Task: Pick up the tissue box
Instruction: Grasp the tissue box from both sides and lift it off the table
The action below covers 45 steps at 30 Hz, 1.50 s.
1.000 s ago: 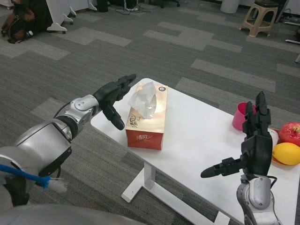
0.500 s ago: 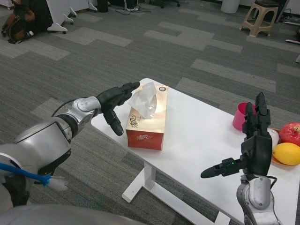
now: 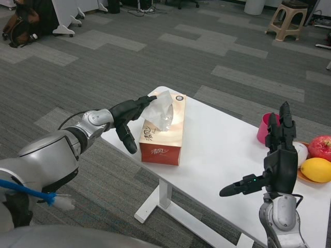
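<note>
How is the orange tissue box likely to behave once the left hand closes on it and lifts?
The tissue box is cardboard with a tissue sticking out, so probably light, and its walls may dent under a squeeze. Its glossy faces could slip in the left hand. Long and flat-sided, it should slide if nudged, not roll.

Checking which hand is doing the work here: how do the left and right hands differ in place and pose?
The left hand reaches sideways at the tissue box, fingertips near its top edge and thumb hanging beside its side; the right hand is far from the box, near the pink cup. The left lies level; the right stands upright, thumb stuck out sideways. Both are black, open and hold nothing.
</note>
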Available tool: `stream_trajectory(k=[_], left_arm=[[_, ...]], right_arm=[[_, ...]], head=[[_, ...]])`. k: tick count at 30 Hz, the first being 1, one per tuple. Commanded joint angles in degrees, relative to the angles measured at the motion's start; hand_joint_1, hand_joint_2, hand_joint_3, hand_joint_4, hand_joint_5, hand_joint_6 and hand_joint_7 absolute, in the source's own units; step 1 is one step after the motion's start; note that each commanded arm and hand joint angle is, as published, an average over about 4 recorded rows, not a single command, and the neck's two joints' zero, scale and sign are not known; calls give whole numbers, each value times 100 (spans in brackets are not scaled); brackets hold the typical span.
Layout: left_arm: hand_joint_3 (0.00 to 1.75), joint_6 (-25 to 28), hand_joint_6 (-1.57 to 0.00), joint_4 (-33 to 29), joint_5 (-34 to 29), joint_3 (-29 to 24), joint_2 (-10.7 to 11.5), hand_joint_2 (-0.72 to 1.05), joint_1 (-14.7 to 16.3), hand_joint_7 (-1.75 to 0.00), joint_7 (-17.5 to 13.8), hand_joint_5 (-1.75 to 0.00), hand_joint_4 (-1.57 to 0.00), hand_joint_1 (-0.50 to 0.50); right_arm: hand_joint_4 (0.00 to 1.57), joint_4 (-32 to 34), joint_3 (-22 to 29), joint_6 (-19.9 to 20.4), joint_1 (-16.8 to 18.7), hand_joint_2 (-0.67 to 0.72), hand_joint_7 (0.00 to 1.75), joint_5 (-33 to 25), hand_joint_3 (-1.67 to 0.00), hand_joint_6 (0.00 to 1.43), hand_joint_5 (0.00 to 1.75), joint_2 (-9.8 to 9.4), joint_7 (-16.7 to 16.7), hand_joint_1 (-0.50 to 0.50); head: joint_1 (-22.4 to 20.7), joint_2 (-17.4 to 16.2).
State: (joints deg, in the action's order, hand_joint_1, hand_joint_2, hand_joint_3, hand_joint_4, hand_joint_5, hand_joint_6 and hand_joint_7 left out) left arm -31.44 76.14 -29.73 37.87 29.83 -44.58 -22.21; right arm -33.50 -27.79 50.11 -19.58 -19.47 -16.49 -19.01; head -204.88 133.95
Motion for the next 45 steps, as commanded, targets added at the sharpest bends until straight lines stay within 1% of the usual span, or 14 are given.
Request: stream_trajectory(k=[1, 6, 14, 17, 19, 20, 21, 24, 28, 32, 34, 37, 39, 45], left_arm=[[0, 46, 0, 15, -6, 69, -45, -37, -99, 0, -3, 0, 0, 50], [0, 50, 0, 15, -15, 142, -65, -37, -95, -2, -3, 0, 0, 50], [0, 41, 0, 19, -316, 698, -128, -37, -86, 0, -3, 0, 0, 50], [0, 41, 0, -20, -323, 876, -148, -37, -92, 0, -9, 0, 0, 50], [0, 41, 0, -29, -323, 933, -157, -41, -95, 0, -11, 0, 0, 50], [2, 41, 0, -42, -323, 968, -163, -41, -99, 0, -11, 0, 0, 50], [4, 41, 0, -69, -323, 1023, -177, -41, -110, 0, -11, 0, 0, 50], [2, 41, 0, -170, -323, 1139, -218, -37, -147, 0, -11, 0, 0, 50], [0, 41, 0, -266, -323, 1192, -271, -37, -174, 0, -16, 0, 0, 50], [0, 41, 0, -310, -331, 1214, -324, -37, -196, 0, -20, 0, 0, 50], [0, 41, 0, -341, -345, 1214, -368, -39, -200, 0, -20, 0, 0, 50], [0, 41, 0, -403, -349, 1214, -432, -41, -202, 0, -20, 0, 0, 50], [4, 41, 0, -440, -349, 1214, -473, -44, -207, 0, -20, 0, 0, 50], [0, 39, 0, -543, -349, 1214, -535, -46, -204, 0, -20, 0, 0, 50]], right_arm=[[3, -16, 11, -18, 9, 47, 0, -31, -8, 0, 0, -10, -15, -46], [3, -16, 11, -18, 16, 47, 0, -31, -6, 0, 0, -3, -15, -46], [3, -20, 11, -18, 7, 47, 0, -31, -8, 0, 0, -12, -15, -46], [3, -34, 11, -18, 7, 47, 0, -31, -6, 0, 0, -12, -15, -46], [3, -34, 11, -18, 7, 47, 0, -31, -6, 0, 0, -12, -15, -46], [3, -36, 13, -18, 7, 47, 0, -31, -4, 0, 0, -12, -15, -46], [3, -40, 15, -18, 7, 47, 0, -31, -6, 0, 0, -12, -15, -46], [3, -51, 24, -18, 7, 47, 0, -31, -4, 0, 0, -8, -15, -46], [3, -51, 37, -18, 7, 47, 3, -31, -8, 0, 0, 5, -15, -46], [3, -60, 46, -18, 7, 47, 0, -31, -8, 0, 0, 10, -15, -46], [3, -78, 42, -18, 7, 47, 0, -31, -4, 0, 0, 14, -15, -46], [3, -108, 35, -18, 7, 47, 0, -31, -6, 0, 0, 23, -15, -46], [3, -124, 26, -18, 7, 47, 0, -31, -8, 0, 0, 34, -15, -46], [3, -159, -4, -21, 13, 47, 0, -31, -8, 0, 0, 49, -15, -46]], head=[[-1, -3], [1, -28], [-6, -40], [8, -48], [18, -51], [30, -55], [38, -59], [82, -66], [136, -54], [191, -46], [273, -40], [421, -32], [517, -28], [776, 14]])
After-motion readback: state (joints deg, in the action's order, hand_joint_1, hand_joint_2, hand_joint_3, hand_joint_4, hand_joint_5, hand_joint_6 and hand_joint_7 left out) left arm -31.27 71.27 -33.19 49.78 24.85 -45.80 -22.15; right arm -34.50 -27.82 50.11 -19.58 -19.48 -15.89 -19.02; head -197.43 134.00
